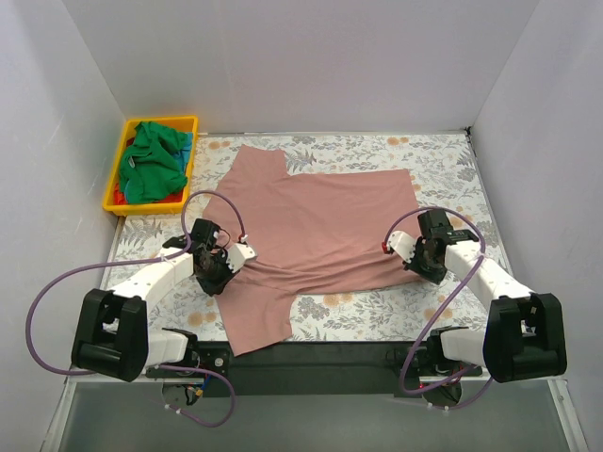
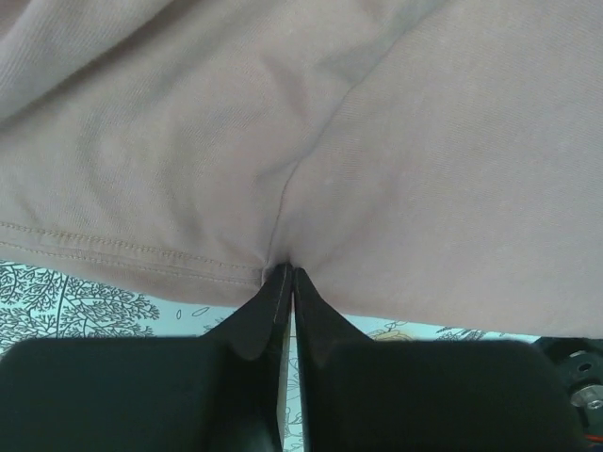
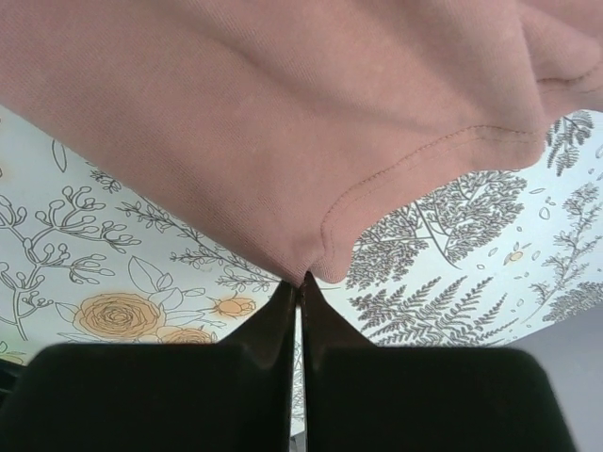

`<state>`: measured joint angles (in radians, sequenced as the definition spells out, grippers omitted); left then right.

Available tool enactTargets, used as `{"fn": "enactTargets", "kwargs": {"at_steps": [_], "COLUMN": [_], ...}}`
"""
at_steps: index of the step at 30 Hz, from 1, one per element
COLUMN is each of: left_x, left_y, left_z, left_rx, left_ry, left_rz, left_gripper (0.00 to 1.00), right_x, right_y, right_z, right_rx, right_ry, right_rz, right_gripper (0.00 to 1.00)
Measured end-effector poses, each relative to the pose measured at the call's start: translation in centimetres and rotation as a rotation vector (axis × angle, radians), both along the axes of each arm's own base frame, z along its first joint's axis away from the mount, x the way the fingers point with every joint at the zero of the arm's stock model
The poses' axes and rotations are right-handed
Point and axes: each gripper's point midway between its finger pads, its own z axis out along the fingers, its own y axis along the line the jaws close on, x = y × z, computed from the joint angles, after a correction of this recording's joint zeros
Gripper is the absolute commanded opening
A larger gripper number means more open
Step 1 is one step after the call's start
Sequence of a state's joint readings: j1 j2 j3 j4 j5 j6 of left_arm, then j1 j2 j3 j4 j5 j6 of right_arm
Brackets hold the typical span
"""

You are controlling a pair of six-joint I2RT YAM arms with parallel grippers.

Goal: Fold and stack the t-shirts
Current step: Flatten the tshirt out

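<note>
While both arms reach low over the table, the dusty-pink t-shirt (image 1: 320,221) lies spread between them on the floral table cover (image 1: 443,165), mostly flat, with wrinkles running across its near part. Noted at the left gripper (image 2: 287,275): fingers drawn tight together, pinching pink cloth at their tips. A double-stitched hem runs off to the fingers' left, and a crease rises straight up from the pinch. One lobe of the shirt trails back from this gripper toward the arm's base. Noted at the right gripper (image 3: 301,281): fingers likewise closed, clamped on the stitched edge of the shirt where it rounds a corner. Patterned cover shows on either side of the tips, and cloth fans out ahead of them. Far beyond the left gripper and off to its left, a green t-shirt (image 1: 151,160) sits bunched in a yellow bin (image 1: 111,188), red fabric (image 1: 120,199) showing beneath it, apart from the pink shirt.
</note>
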<state>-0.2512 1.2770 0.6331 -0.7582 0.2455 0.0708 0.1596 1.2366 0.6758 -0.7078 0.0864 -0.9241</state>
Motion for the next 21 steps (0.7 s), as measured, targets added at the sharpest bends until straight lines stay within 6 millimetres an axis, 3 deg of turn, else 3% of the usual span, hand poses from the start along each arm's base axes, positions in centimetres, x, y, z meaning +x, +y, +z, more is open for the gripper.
{"fn": "enactTargets", "kwargs": {"at_steps": [6, 8, 10, 14, 15, 19, 21], "left_x": [-0.7, -0.2, 2.2, 10.0, 12.6, 19.5, 21.0], "left_y": [0.5, 0.4, 0.0, -0.7, -0.7, -0.6, -0.5], "left_z": [0.6, 2.2, 5.1, 14.8, 18.6, 31.3, 37.3], "left_rx": [0.018, 0.002, -0.038, -0.163, -0.209, -0.359, -0.431], "left_ry": [0.032, 0.039, -0.015, -0.231, -0.317, -0.609, -0.744], "left_rz": [0.024, 0.051, 0.096, 0.207, 0.250, 0.368, 0.421], "left_gripper": [0.00, 0.00, 0.00, 0.00, 0.00, 0.00, 0.00], "right_x": [0.9, 1.6, 3.0, 7.6, 8.9, 15.6, 18.2], "right_y": [-0.3, -0.4, -0.6, -1.0, -1.3, -1.9, -2.1], "right_z": [1.8, 3.2, 5.3, 12.0, 14.2, 24.9, 30.9], "right_rx": [-0.017, -0.018, -0.019, -0.016, -0.018, -0.014, -0.011], "right_ry": [-0.047, -0.078, -0.132, -0.291, -0.330, -0.565, -0.708], "right_rz": [0.017, 0.018, 0.017, -0.009, -0.019, -0.055, -0.072], "right_gripper": [0.01, 0.01, 0.01, 0.01, 0.01, 0.01, 0.01]}}
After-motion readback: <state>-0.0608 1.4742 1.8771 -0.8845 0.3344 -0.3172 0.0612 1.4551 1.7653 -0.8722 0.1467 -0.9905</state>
